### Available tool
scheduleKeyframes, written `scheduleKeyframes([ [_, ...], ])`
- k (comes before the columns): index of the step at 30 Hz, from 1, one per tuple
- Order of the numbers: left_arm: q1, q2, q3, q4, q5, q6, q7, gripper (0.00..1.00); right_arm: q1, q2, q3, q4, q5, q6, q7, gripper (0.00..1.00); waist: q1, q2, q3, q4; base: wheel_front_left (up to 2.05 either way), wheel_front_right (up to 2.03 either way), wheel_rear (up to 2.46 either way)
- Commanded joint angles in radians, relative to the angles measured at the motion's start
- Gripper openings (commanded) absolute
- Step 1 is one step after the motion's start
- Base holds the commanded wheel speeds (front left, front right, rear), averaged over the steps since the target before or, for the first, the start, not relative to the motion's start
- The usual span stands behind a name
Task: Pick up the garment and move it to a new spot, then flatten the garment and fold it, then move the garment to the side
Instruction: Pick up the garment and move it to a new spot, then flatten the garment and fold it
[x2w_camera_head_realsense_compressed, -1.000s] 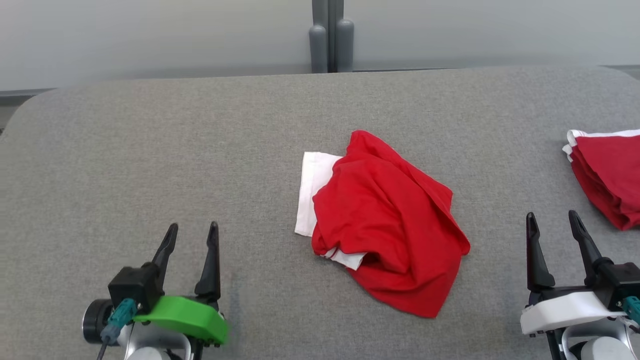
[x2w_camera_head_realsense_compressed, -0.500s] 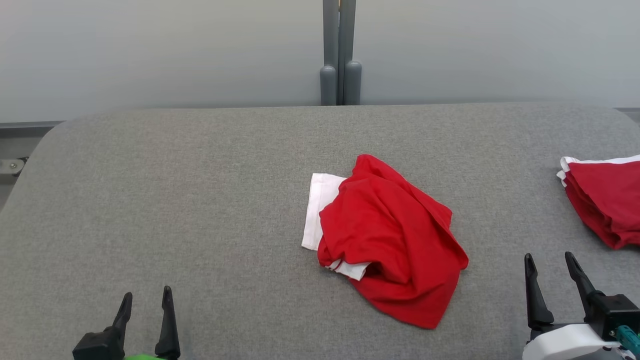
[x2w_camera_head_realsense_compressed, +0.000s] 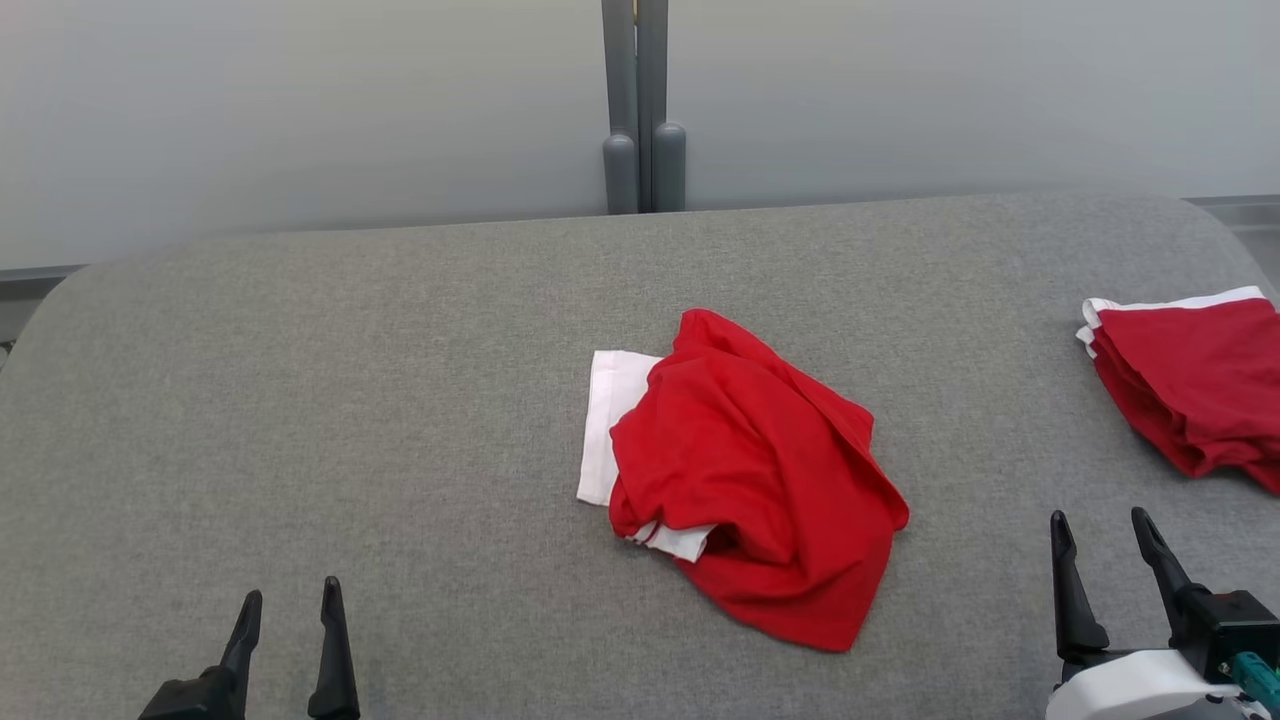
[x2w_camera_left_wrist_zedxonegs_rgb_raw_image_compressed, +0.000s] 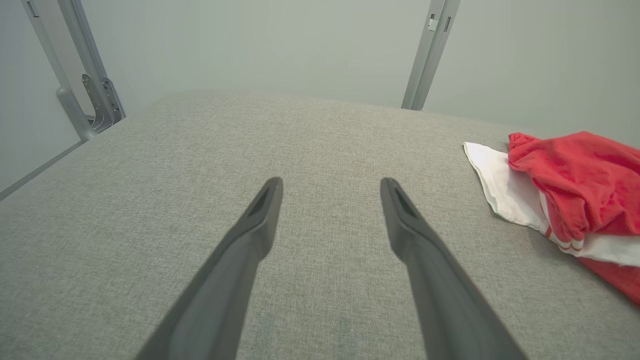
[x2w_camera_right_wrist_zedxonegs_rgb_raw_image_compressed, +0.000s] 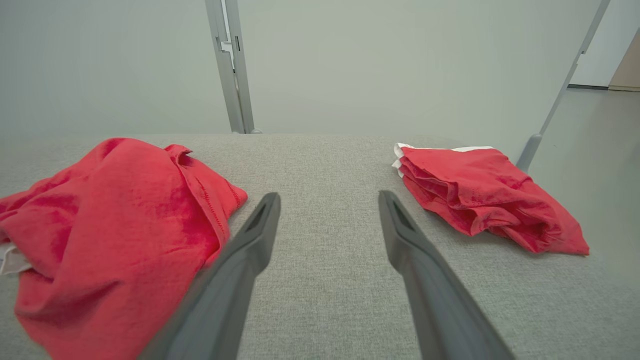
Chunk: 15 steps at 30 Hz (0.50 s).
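Both arms sit low at the near edge of the tabletop, pointing away from the robot across it. Left jaws are at the lower left of head view, spread, with nothing between them. We get only the two dark tips and a bit of black base, the rest cut off by the bottom edge. Right jaws are at the lower right, also spread and empty, tips up. A white housing and a teal plug behind them are cut off at the corner. In both wrist views the jaws reach out low over the grey cloth surface; they do not touch it.

The garment is red with a white part, crumpled in a heap mid tabletop, between the two arms and further out than both. It is well apart from the left jaws, off to their right. Left wrist view catches it at the right edge, cut off. It is nearer the right jaws, to their left. In right wrist view the left-hand jaw overlaps its red edge, but head view shows a gap. White pokes out at the heap's left side and near edge. What kind of garment it is we cannot make out.

A second garment, red with white trim and folded, lies at the tabletop's right edge, cut off in head view. A grey post stands behind the tabletop against a pale wall.
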Motion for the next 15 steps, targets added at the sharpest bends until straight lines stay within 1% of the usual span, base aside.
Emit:
scheduleKeyframes([
  [1, -0.005, -0.007, 0.014, 0.004, 0.013, -0.011, -0.003, 1.00, 0.002, -0.002, -0.001, 0.004, 0.000, -0.001, -0.003, 1.00, 0.0001, 0.0000, -0.002, -0.005, 0.00, 0.00, 0.00],
  [6, 0.001, -0.022, 0.046, 0.013, 0.042, -0.036, -0.003, 1.00, 0.000, -0.002, -0.001, 0.003, 0.001, -0.001, -0.003, 1.00, 0.0001, 0.0000, -0.002, -0.012, 0.00, 0.00, 0.00],
  [15, -0.013, -0.043, 0.073, 0.022, 0.073, -0.062, -0.003, 1.00, 0.006, -0.002, -0.004, 0.000, 0.004, -0.001, -0.003, 1.00, 0.0001, 0.0000, 0.000, -0.005, 0.00, 0.00, 0.00],
])
